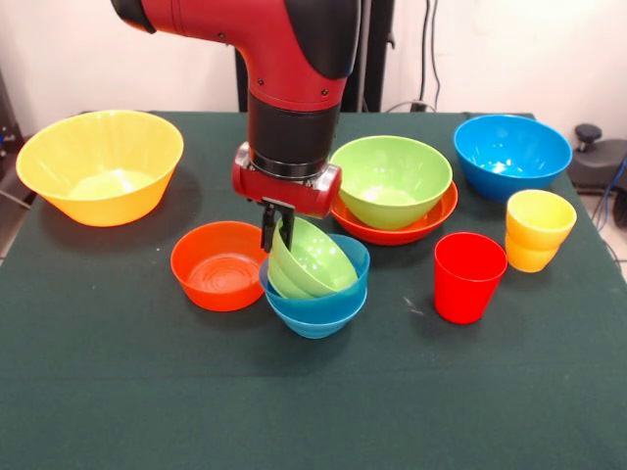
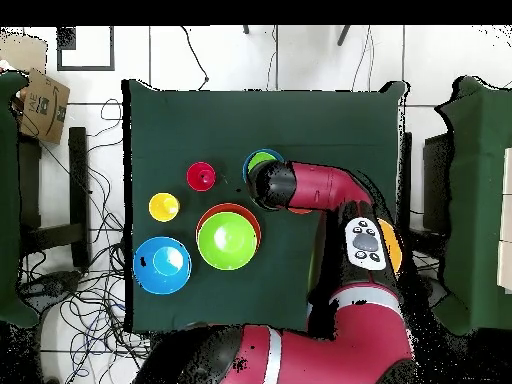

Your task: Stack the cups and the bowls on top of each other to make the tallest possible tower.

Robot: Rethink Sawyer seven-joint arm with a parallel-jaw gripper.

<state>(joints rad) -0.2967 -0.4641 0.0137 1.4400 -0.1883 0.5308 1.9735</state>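
Claw point(image 1: 277, 238) pinches rim of tilted small green bowl point(image 1: 312, 258) in small blue bowl point(image 1: 315, 294). Risk: bowl stays crooked, slips onto tabletop point(image 1: 118, 392).

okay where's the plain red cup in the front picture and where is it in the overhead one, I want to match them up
Front view: the red cup stands right of centre, upright, just left of the yellow cup.
Overhead view: the red cup sits left of centre, up and right of the yellow cup.
Shared landmark: the large green bowl nested in a red-orange one.
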